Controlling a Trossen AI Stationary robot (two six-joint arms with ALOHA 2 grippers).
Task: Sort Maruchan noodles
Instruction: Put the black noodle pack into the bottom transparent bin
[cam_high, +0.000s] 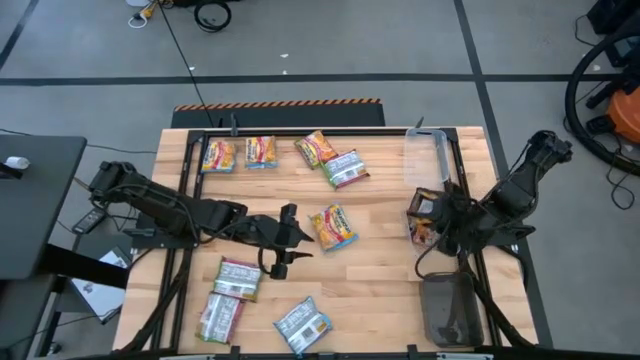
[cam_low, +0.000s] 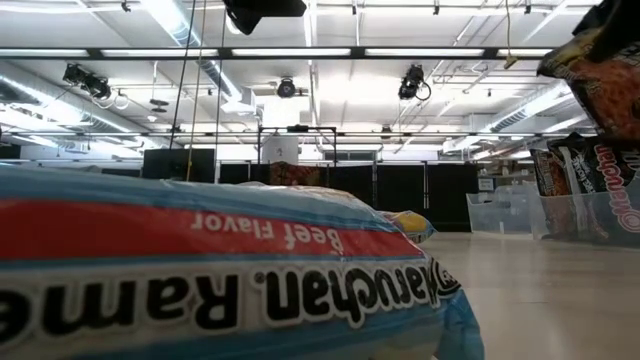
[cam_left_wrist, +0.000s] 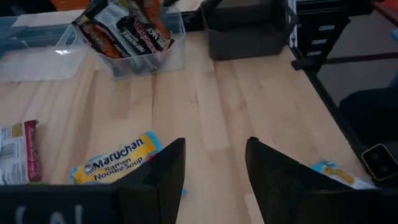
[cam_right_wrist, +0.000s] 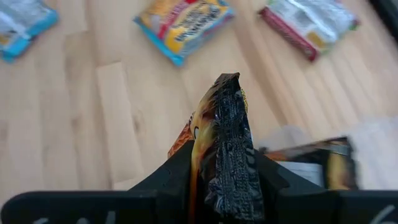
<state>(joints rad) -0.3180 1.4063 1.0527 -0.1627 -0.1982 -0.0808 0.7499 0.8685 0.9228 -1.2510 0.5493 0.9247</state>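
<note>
From above: left gripper (cam_high: 283, 240) stretched to mid-table, fingers spread and empty, just beside the orange-yellow Maruchan packet (cam_high: 333, 226); likely lined up for the next pick. Right gripper (cam_high: 440, 222) at the right side, over the clear tray (cam_high: 424, 215) already stocked with dark packets, presumably the bin for that flavour. Other packets scattered: three orange-yellow ones and a silver-green one along the far edge (cam_high: 346, 168), two silver-green (cam_high: 237, 279) and a pale blue one (cam_high: 303, 323) near the front. Empty dark bin (cam_high: 448, 308) at front right.

From table height: filled mostly by a pale blue Beef Flavor packet (cam_low: 220, 275) lying close to the lens; dark packets standing in the clear tray (cam_low: 585, 190) at right.

Left wrist: fingers (cam_left_wrist: 163, 171) apart, nothing between them, orange-yellow Ramen Noodle Soup packet (cam_left_wrist: 115, 162) just beside.

Right wrist: jaws clamped on a dark brown-red packet (cam_right_wrist: 225, 146), held edge-up, probably to slide in upright among the others.
</note>
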